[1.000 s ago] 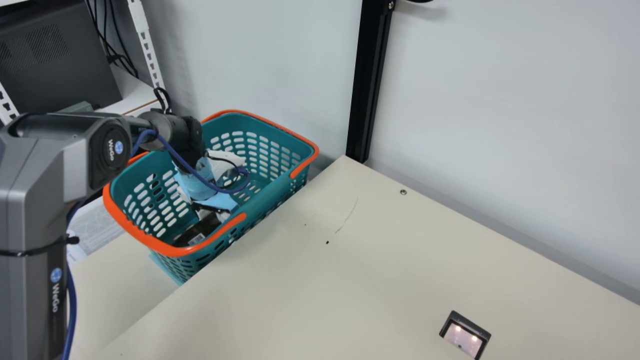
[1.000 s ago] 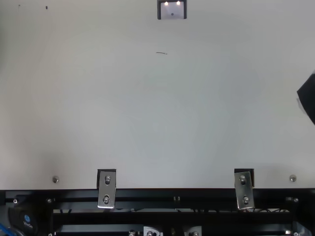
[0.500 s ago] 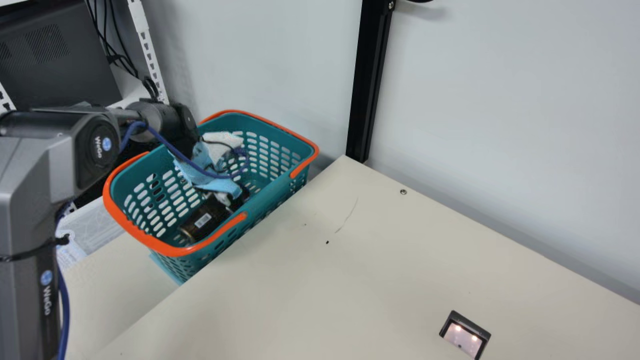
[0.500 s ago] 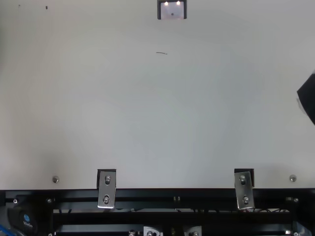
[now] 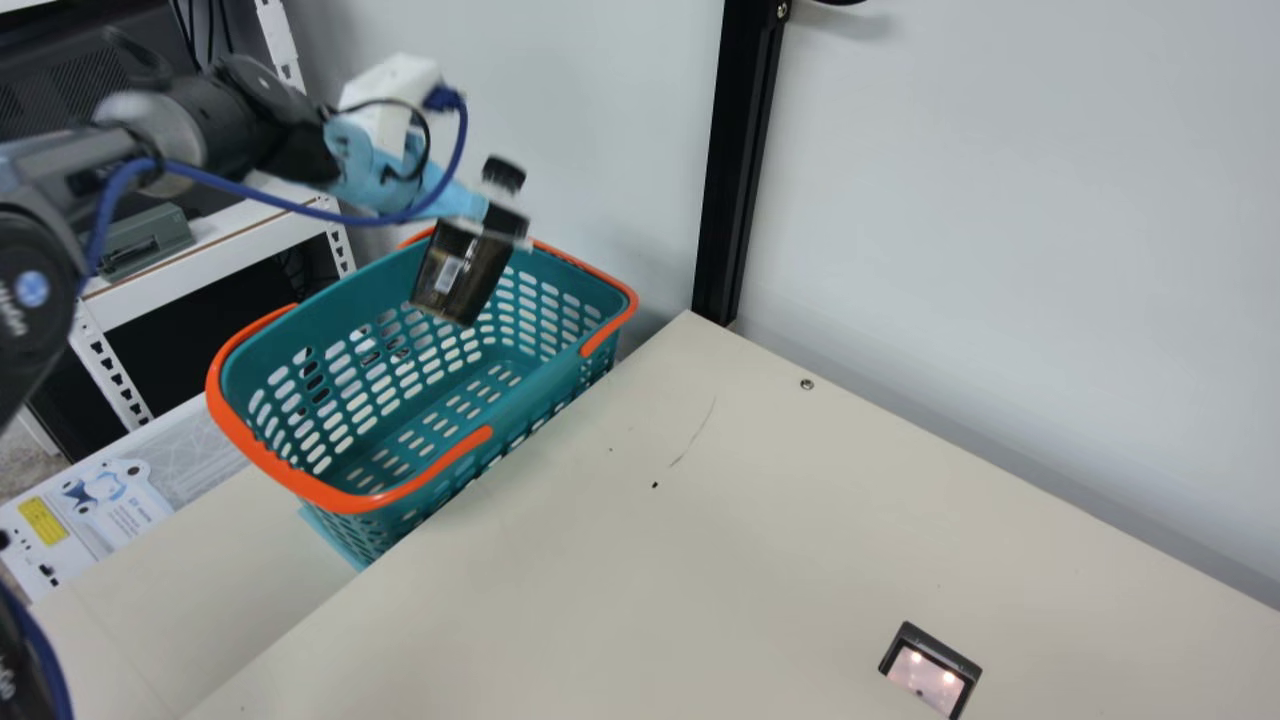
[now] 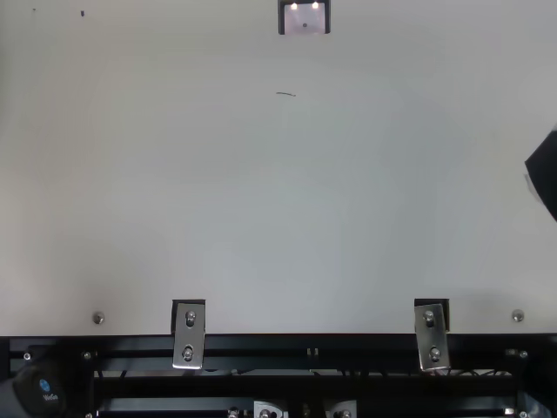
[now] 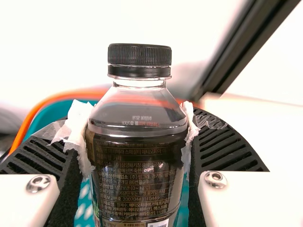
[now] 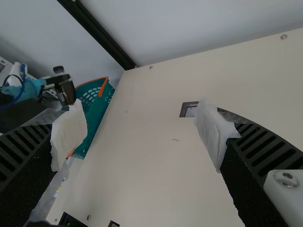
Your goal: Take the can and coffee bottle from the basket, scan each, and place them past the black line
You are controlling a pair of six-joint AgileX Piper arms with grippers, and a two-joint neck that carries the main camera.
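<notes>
Above the teal basket (image 5: pixel 400 400), my left gripper (image 5: pixel 490 215) is shut on the coffee bottle (image 5: pixel 460 270), which hangs tilted with its black cap up. In the left wrist view, the coffee bottle (image 7: pixel 137 161) is squeezed between the ribbed fingers of my left gripper (image 7: pixel 137 142), its printed label facing the camera. My right gripper (image 8: pixel 142 135) stands open in the right wrist view with nothing between its fingers, and beyond it the bottle (image 8: pixel 65 90) shows in the other gripper. No can is visible in the basket.
A scanner (image 5: pixel 930 668) with a lit window is set in the cream table (image 5: pixel 700 570). Behind the basket's far right corner rises a black post (image 5: pixel 735 160) along the wall. A shelf (image 5: pixel 200 255) stands behind the basket at the left.
My left arm has lifted the coffee bottle out of the basket, moving it up and slightly right. The blue-wrapped wrist was low inside the basket before. The top view looks nearly the same.
</notes>
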